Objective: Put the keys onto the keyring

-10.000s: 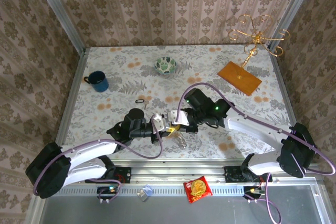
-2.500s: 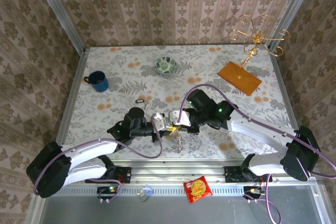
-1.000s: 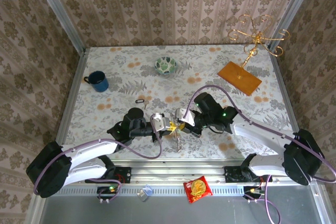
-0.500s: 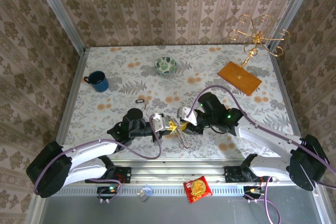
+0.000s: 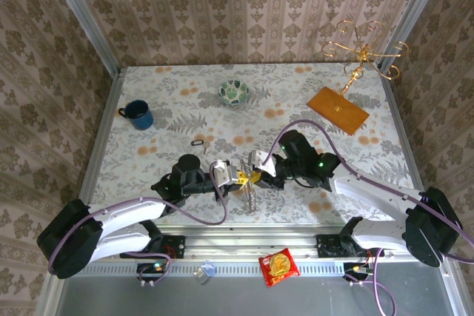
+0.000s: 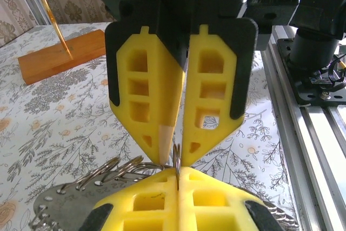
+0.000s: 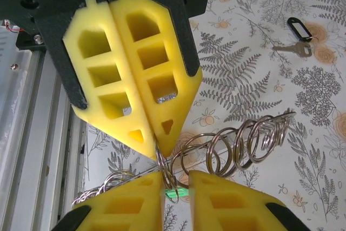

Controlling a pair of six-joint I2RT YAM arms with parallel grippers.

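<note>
The keyring is a bunch of linked silver split rings (image 7: 254,142) with a grey metal tag (image 6: 65,206); it hangs between both grippers near the table's front middle (image 5: 250,194). My left gripper (image 6: 178,174) is shut on one thin ring (image 6: 177,160). My right gripper (image 7: 175,179) faces it tip to tip, its fingers a narrow gap apart around that ring. A green key head (image 7: 175,193) shows in the gap. Another silver key (image 7: 292,49) with a black tag lies on the table (image 5: 198,142), apart from both grippers.
A blue mug (image 5: 138,115) stands at the left, and a patterned bowl (image 5: 235,92) at the back middle. An orange wooden base with a gold stand (image 5: 338,109) is at the back right. A snack packet (image 5: 278,266) lies on the front rail.
My right gripper's jaws, shut a second ago, now stand a little apart around the ring. The right arm shifted slightly. The left gripper kept its hold and place.
</note>
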